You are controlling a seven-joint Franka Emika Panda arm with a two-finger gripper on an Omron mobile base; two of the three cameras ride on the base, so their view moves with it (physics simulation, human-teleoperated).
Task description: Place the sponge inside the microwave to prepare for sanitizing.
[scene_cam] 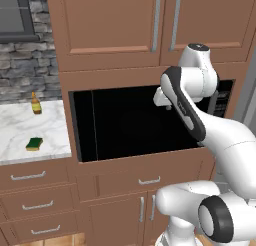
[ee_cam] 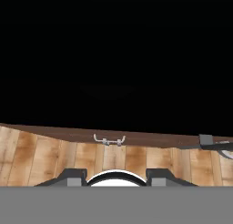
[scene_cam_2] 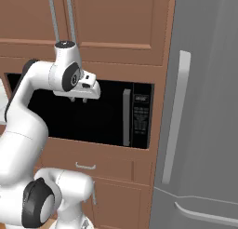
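The sponge [scene_cam: 34,143], a small green block with a yellow underside, lies on the marble counter [scene_cam: 20,127] to the left of the microwave [scene_cam: 125,125]. The microwave's dark glass door is closed, and its grey vertical handle [scene_cam_2: 126,117] stands beside the button panel [scene_cam_2: 141,116]. My gripper [scene_cam_2: 78,100] hangs in front of the upper part of the door, fingers pointing down, far right of the sponge. In the hand view my gripper [ee_cam: 116,175] is open with nothing between the fingertips, looking down past the dark door at the wood floor.
A small amber bottle [scene_cam: 36,104] stands at the back of the counter. Drawers with metal pulls [scene_cam: 149,180] sit under the microwave, and wood cabinets [scene_cam: 110,25] hang above it. A tall grey fridge [scene_cam_2: 204,107] closes off the right side.
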